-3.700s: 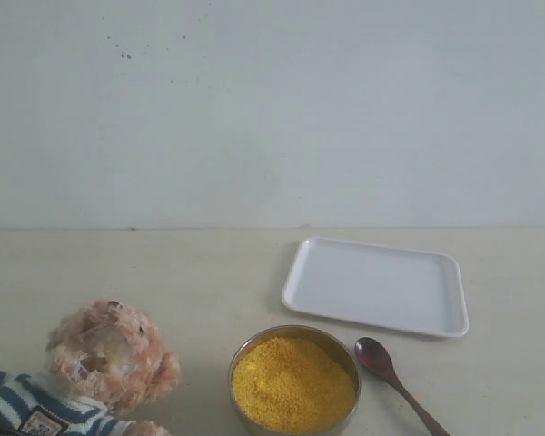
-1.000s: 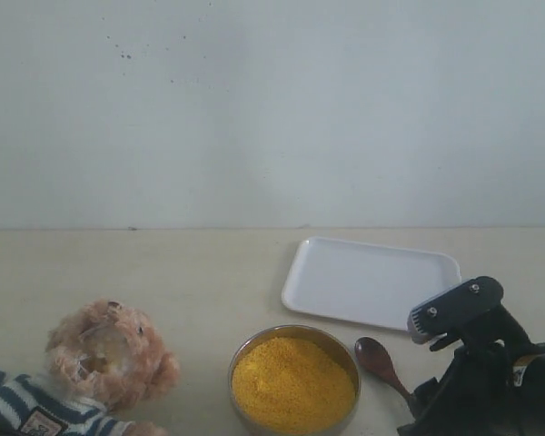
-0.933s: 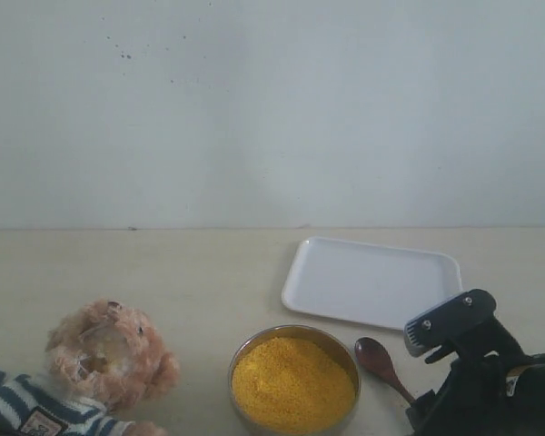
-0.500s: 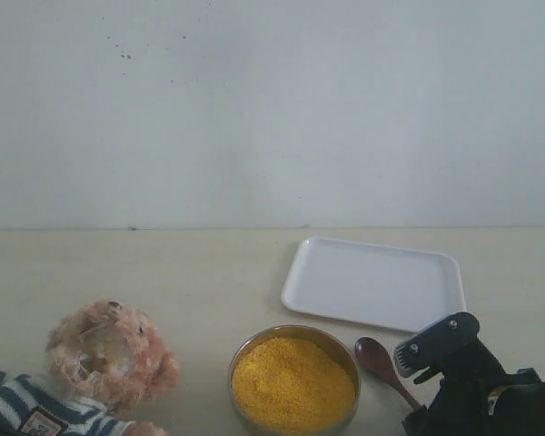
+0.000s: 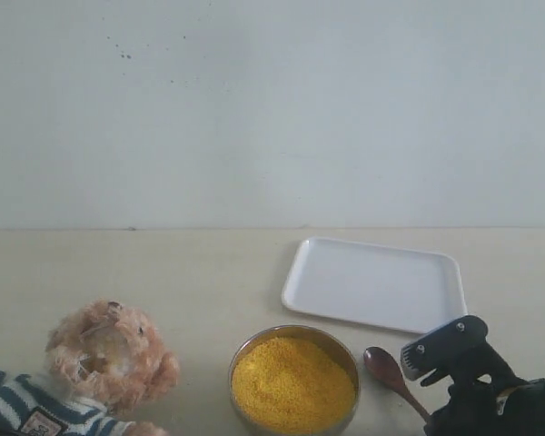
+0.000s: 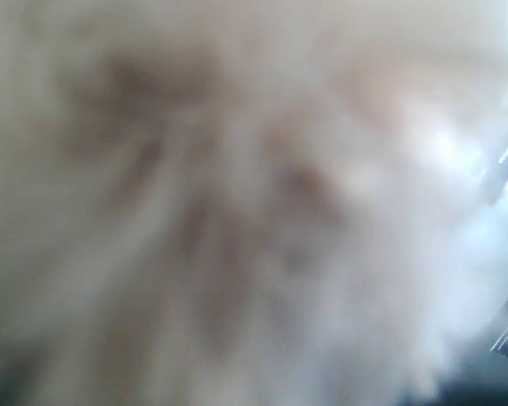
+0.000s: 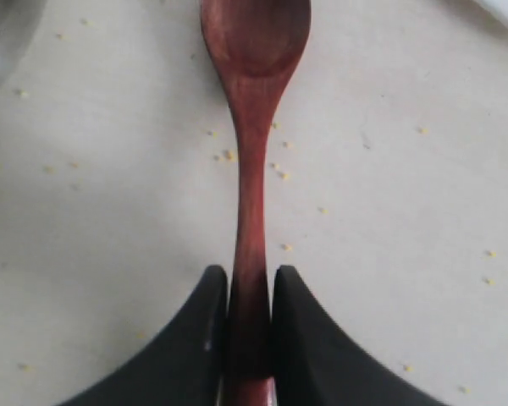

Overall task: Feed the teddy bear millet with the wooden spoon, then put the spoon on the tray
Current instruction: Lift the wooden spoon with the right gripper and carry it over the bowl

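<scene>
— How do the right jaws stand?
— The right gripper is almost shut. Its two black fingers press the thin handle of the spoon from both sides. The spoon lies flat on the table.
— And the left jaws?
— I cannot tell. Blurred fur of the bear, very near the lens, fills the left wrist view.
— Where is the spoon?
— Just to the right of the bowl, its oval end the nearer to the tray. The right arm hides the far end of the handle.
— What stands around?
— Millet fills the bowl in a mound. The tray lies behind the bowl and to its right, apart from it. The bear lies left of the bowl, with bare table between them.
— Which room is open?
— Bare table runs behind the bowl up to the wall. The lower picture edge cuts the front rim of the bowl.
— What does only one view show?
— The right wrist view shows loose grains scattered around the handle. Only the exterior view shows the striped shirt of the bear.
</scene>
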You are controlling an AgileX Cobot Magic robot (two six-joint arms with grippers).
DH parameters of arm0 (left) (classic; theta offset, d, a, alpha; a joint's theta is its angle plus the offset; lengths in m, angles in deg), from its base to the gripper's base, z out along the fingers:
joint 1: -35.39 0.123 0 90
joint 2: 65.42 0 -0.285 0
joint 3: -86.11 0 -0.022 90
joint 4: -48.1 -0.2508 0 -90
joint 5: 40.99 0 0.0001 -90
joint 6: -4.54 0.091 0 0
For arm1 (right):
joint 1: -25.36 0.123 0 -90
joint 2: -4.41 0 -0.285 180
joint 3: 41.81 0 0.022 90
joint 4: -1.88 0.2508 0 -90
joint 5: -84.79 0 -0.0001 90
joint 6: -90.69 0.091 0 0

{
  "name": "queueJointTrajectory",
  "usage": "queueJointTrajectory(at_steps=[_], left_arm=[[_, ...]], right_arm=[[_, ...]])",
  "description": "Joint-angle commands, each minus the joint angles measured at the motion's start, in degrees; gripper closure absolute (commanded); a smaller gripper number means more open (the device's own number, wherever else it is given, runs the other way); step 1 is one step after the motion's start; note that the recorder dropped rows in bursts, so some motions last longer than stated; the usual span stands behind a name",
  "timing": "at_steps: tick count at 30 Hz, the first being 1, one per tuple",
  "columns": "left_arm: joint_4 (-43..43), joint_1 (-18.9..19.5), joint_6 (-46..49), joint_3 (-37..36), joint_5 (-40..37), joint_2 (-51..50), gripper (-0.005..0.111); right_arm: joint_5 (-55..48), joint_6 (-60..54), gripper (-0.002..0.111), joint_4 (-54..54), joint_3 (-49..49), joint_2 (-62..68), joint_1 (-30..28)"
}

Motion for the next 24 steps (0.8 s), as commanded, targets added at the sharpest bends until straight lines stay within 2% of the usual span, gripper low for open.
queueJointTrajectory(at_steps=[1, 4, 7, 12, 14, 19, 24], left_arm=[[0.49, 0.13, 0.46, -0.09, -0.98, -0.08, 0.103], [0.49, 0.13, 0.46, -0.09, -0.98, -0.08, 0.103], [0.49, 0.13, 0.46, -0.09, -0.98, -0.08, 0.103], [0.49, 0.13, 0.46, -0.09, -0.98, -0.08, 0.103], [0.49, 0.13, 0.46, -0.09, -0.98, -0.08, 0.103], [0.49, 0.13, 0.46, -0.09, -0.98, -0.08, 0.103], [0.49, 0.13, 0.46, -0.09, -0.98, -0.08, 0.103]], right_arm=[[-6.67, -1.26, 0.106, 0.34, -0.18, -9.77, 0.03], [-13.35, -1.38, 0.106, -0.25, 0.60, -17.05, 0.03], [-24.08, -1.14, 0.106, -5.42, 3.86, -22.94, 0.03], [-44.71, 10.09, 0.106, -22.51, 12.90, -27.90, 0.31], [-50.98, 14.52, 0.106, -30.00, 16.85, -28.46, 2.33], [-65.93, 21.98, 0.106, -50.76, 22.87, -28.22, 14.52], [-71.52, 26.91, 0.106, -63.32, 23.16, -26.81, 28.93]])
